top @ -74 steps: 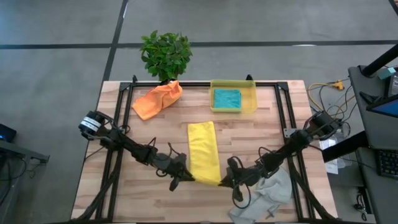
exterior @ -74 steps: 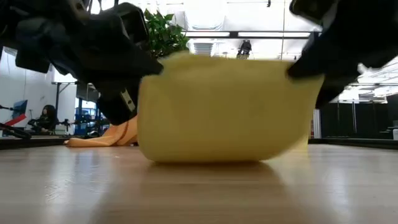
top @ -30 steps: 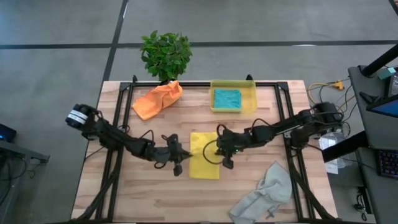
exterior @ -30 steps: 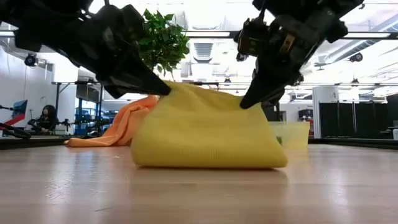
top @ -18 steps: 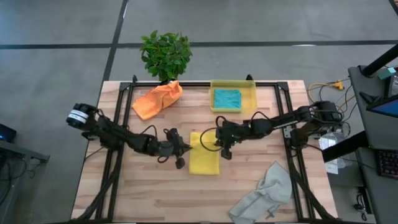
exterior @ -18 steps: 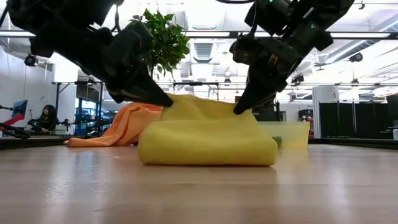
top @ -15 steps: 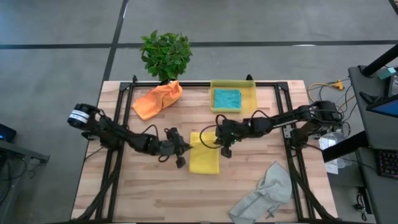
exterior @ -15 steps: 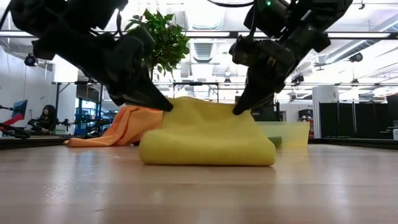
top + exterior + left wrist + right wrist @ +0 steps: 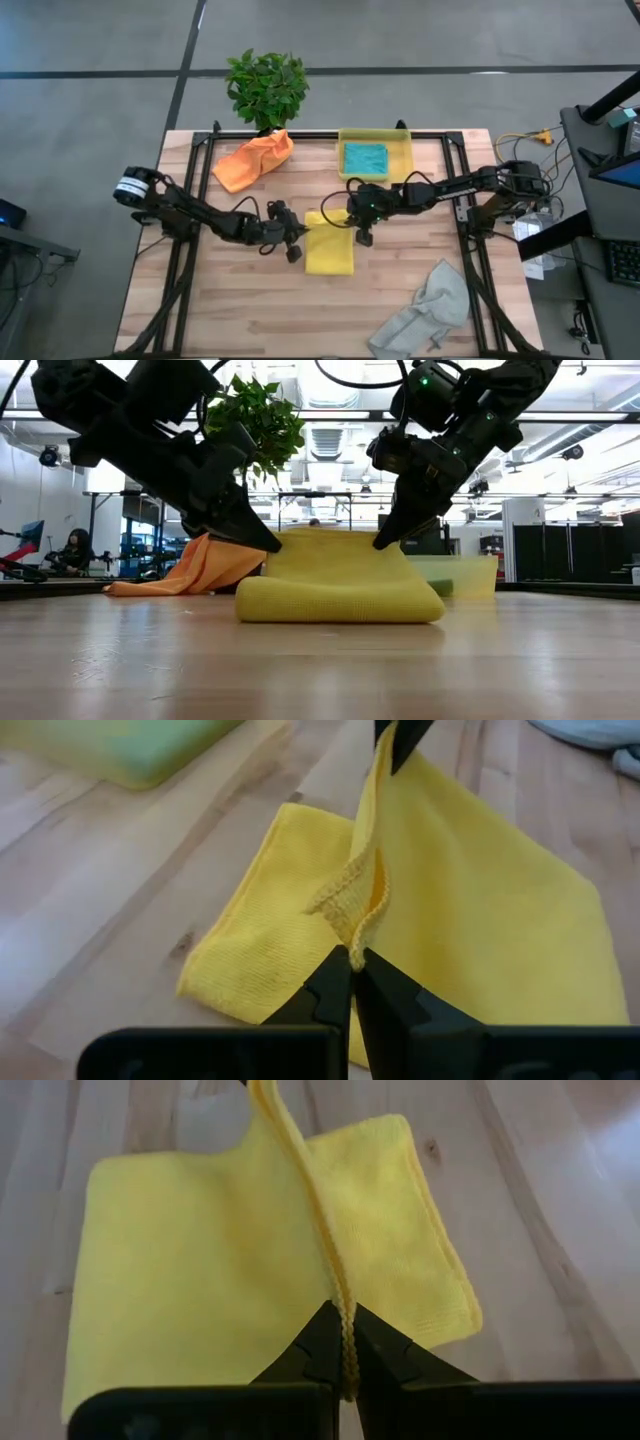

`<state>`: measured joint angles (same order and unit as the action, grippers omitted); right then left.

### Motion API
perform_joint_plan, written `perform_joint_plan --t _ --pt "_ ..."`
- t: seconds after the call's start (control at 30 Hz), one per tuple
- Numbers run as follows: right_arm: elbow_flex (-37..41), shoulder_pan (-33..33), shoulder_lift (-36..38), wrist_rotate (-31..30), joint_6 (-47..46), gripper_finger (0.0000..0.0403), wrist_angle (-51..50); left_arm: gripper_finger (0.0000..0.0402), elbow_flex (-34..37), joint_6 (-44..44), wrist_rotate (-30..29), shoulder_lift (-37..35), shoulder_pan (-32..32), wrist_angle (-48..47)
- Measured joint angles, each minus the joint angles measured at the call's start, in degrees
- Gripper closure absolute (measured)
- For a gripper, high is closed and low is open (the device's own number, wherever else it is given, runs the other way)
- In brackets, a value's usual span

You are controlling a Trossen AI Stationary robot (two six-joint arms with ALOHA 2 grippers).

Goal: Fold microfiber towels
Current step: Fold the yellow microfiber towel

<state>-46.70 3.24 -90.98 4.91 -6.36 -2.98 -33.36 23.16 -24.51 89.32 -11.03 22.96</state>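
Plain yellow towel [image 9: 329, 248], orange towel [image 9: 252, 158], teal towel [image 9: 365, 157], grey towel [image 9: 422, 310].

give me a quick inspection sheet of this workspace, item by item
surface: wooden table, bare around the fold.
job's things: yellow towel mid-fold at centre; orange towel bunched at back; teal towel in the bin; grey towel crumpled at front right.
clutter: yellow bin, potted plant.
grippers: left gripper and right gripper both pinch the yellow towel's edge.
cables: loose wires off the right edge.
surroundings: a seated person far back.
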Motion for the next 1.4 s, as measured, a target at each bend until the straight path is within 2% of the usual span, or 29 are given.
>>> perform_joint_plan --t 0.23,0.57,0.73,1.0,1.17,1.4 --pt "0.02 1.64 -1.05 0.01 2.41 0.0392 1.54 0.0401 0.02 -0.11 -2.59 0.00 0.44 0.00" --pt "-2.42 3.46 -8.37 0.01 2.36 0.0392 3.36 0.0401 0.11 -2.61 -3.45 0.00 0.92 -2.82" --pt "-2.60 4.65 -8.61 -0.20 2.04 0.0392 4.16 0.0401 0.19 -2.63 -6.27 0.00 1.59 -5.33" --pt "-2.60 5.88 -8.66 -0.50 0.45 0.0389 5.36 0.0401 0.04 -2.60 -6.97 2.35 3.60 -5.53" --pt "-2.60 7.31 -8.66 -3.67 -3.23 0.0359 5.28 0.0387 -0.12 -2.60 -7.70 3.13 4.59 -5.27" --pt "-2.58 9.62 -8.63 -4.76 -7.44 0.0299 7.99 0.0322 0.00 -2.54 -13.84 2.36 6.01 -4.27"
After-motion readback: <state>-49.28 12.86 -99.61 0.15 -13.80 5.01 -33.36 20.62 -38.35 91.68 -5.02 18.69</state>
